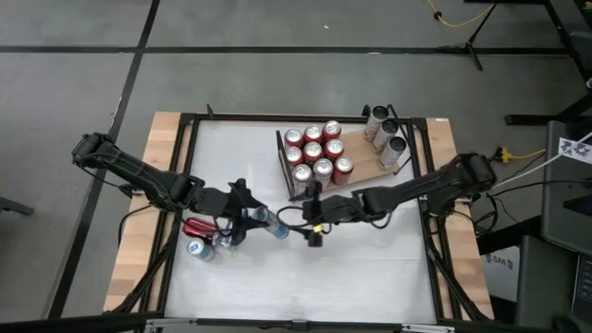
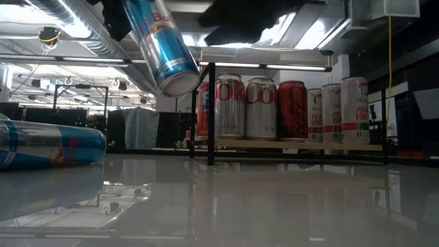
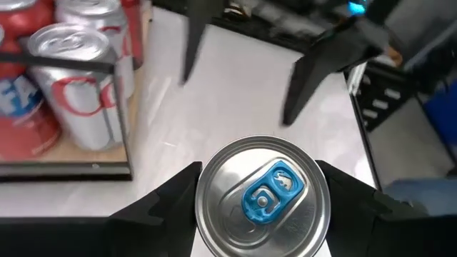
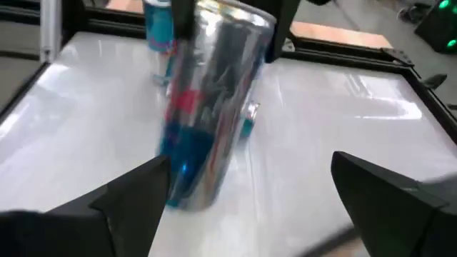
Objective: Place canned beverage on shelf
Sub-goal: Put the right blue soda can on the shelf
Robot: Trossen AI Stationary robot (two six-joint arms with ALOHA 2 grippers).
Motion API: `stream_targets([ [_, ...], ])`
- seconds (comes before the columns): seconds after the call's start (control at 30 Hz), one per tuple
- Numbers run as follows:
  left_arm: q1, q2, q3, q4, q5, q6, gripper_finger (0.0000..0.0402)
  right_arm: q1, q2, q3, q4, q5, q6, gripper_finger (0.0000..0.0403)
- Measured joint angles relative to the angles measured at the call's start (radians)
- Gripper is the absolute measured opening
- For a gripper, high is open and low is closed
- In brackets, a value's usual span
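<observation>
A slim blue-and-silver can point(image 2: 162, 48) hangs tilted in the air above the table's middle, with my left gripper point(image 1: 252, 220) shut on it. In the right wrist view the can point(image 4: 207, 107) stands just beyond my right gripper point(image 4: 250, 168), whose fingers are spread wide and touch nothing. Seen from above, my right gripper point(image 1: 313, 231) is just to the right of the can's low end. The shelf point(image 1: 366, 170), a wooden board with a dark upright rail on its left edge, lies at the far right. It carries several red cans point(image 1: 314, 153) and three slim silver ones point(image 1: 387, 139). My left gripper pinches the can between its two fingers point(image 3: 168, 207), one on each side of the wall just below the top rim point(image 3: 207, 178). The fingers come from the table's left, slanting down, and lie along the can. The can is lifted clear, its tab end toward the wrist and its bottom point(image 2: 182, 82) pointing down to the right.
A red can point(image 1: 197, 227) and a blue can point(image 1: 200, 248) lie on their sides under my left arm; the low view shows one lying can point(image 2: 48, 145). A black frame point(image 1: 190, 166) edges the white table. Bare tabletop spreads across the near half.
</observation>
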Motion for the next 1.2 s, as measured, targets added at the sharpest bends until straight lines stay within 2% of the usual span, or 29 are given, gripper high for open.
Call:
stream_targets([
  [0.17, 0.000, 0.005, 0.006, -0.007, -0.015, -0.125, 0.0214, 0.042, -0.122, 0.000, -0.182, 0.017, -0.015, 0.0376],
  [0.33, 0.000, 0.078, 0.083, -0.017, -0.015, -0.167, 0.0214, 0.083, -0.242, -0.066, -0.268, 0.113, -0.045, 0.0376],
  [0.4, 0.007, 0.127, 0.146, -0.045, -0.008, -0.167, 0.0214, 0.084, -0.291, -0.119, -0.265, 0.136, -0.047, 0.0376],
  [0.6, 0.046, 0.309, 0.401, -0.264, -0.005, -0.167, 0.0214, 0.083, -0.433, -0.246, -0.258, 0.149, -0.046, 0.0376],
  [0.9, 0.093, 0.625, 0.746, -0.415, 0.023, -0.167, 0.0214, 0.083, -0.581, -0.261, -0.358, 0.084, -0.051, 0.0376],
  [1.07, 0.116, 0.764, 0.871, -0.436, 0.022, -0.172, 0.0214, 0.083, -0.621, -0.261, -0.414, 0.078, -0.051, 0.0376],
  [1.2, 0.138, 0.837, 0.910, -0.435, 0.022, -0.213, 0.0214, 0.083, -0.628, -0.261, -0.449, 0.077, -0.050, 0.0376],
])
